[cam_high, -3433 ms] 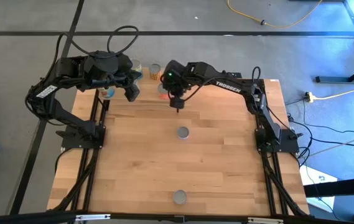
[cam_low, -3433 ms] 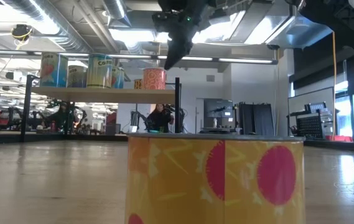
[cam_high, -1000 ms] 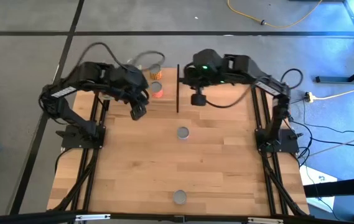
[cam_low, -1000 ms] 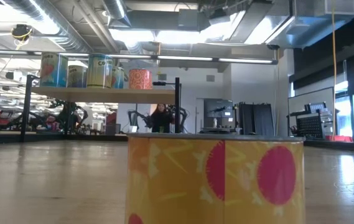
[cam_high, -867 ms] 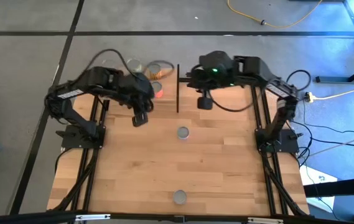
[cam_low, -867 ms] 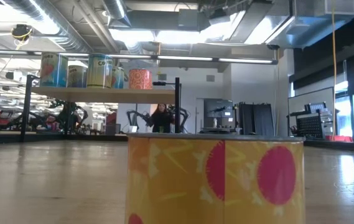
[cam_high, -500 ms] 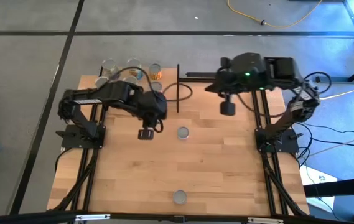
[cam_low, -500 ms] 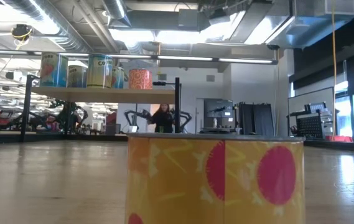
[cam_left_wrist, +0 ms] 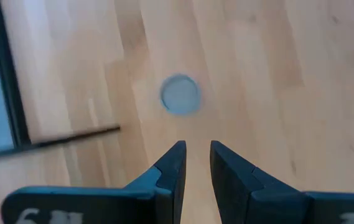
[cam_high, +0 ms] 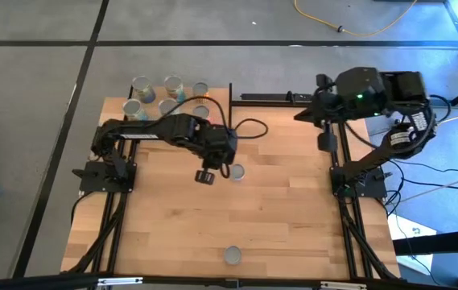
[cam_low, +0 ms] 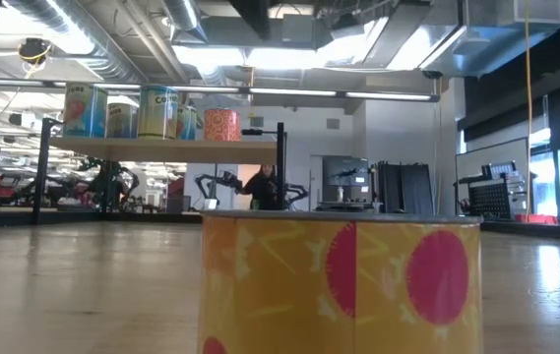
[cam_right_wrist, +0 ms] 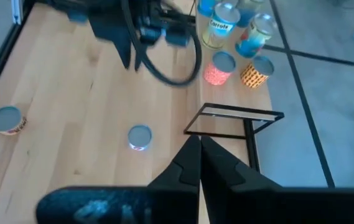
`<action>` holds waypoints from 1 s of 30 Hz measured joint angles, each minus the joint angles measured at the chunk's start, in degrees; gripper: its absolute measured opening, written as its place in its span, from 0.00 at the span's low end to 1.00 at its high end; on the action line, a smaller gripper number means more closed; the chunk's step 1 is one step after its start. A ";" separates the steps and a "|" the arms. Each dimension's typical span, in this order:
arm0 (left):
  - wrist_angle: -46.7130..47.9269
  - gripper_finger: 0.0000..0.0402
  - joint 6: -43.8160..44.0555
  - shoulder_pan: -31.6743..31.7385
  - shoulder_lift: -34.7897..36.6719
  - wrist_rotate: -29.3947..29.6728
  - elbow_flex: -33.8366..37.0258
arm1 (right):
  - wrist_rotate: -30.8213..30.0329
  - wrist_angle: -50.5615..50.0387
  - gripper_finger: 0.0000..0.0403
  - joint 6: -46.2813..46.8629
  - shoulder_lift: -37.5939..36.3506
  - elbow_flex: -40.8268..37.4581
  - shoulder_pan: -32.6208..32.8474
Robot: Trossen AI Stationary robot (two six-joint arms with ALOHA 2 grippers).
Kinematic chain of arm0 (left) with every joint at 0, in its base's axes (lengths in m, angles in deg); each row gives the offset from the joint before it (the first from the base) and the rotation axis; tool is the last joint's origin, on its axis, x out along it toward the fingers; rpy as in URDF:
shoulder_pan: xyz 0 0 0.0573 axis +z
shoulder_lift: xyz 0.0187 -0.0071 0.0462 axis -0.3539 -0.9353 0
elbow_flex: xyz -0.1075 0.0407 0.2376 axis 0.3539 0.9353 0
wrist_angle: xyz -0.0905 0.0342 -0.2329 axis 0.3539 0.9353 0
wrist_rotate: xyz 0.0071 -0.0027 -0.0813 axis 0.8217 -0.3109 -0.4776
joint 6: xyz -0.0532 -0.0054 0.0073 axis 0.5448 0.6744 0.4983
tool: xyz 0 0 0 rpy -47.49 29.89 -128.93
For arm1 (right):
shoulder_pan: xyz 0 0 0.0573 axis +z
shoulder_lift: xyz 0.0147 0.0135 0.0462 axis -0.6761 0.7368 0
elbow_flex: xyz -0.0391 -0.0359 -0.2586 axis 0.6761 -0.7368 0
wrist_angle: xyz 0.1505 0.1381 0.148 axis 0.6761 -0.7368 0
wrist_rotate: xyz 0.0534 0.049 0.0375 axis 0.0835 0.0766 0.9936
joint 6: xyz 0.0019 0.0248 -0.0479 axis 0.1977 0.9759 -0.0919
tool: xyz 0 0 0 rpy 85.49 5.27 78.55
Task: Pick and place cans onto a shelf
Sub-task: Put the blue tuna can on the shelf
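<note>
Left gripper point(cam_high: 205, 176) hung just beside middle can point(cam_high: 236, 171), fingers slightly parted, empty. Right gripper point(cam_high: 326, 142) well apart, fingers pressed together.

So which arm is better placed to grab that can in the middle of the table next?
The left. Its gripper hangs right beside the middle can, fingers apart, and its wrist view has that can straight ahead. The right gripper is shut and pulled back over the table's right edge, far from it.

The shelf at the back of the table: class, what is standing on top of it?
On the shelf stand upright cans: blue-labelled ones and an orange-red spotted one nearest its right-hand post. Some overlap in the low view and the left arm partly covers them from above, so the count is uncertain.
</note>
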 joint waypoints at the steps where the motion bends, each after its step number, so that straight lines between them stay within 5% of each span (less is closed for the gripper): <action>1: -1.14 0.16 -0.61 0.34 -0.57 0.04 -0.01 | 0.00 0.00 0.01 -0.03 -0.50 0.00 0.00; 13: -6.49 0.16 -2.34 1.53 -11.33 0.00 -0.01 | 0.00 0.00 0.01 -0.82 -4.04 0.00 -0.02; 30: -12.92 0.16 8.22 1.48 -21.66 -5.33 0.03 | 0.00 0.00 0.01 -0.96 -4.64 0.00 -0.02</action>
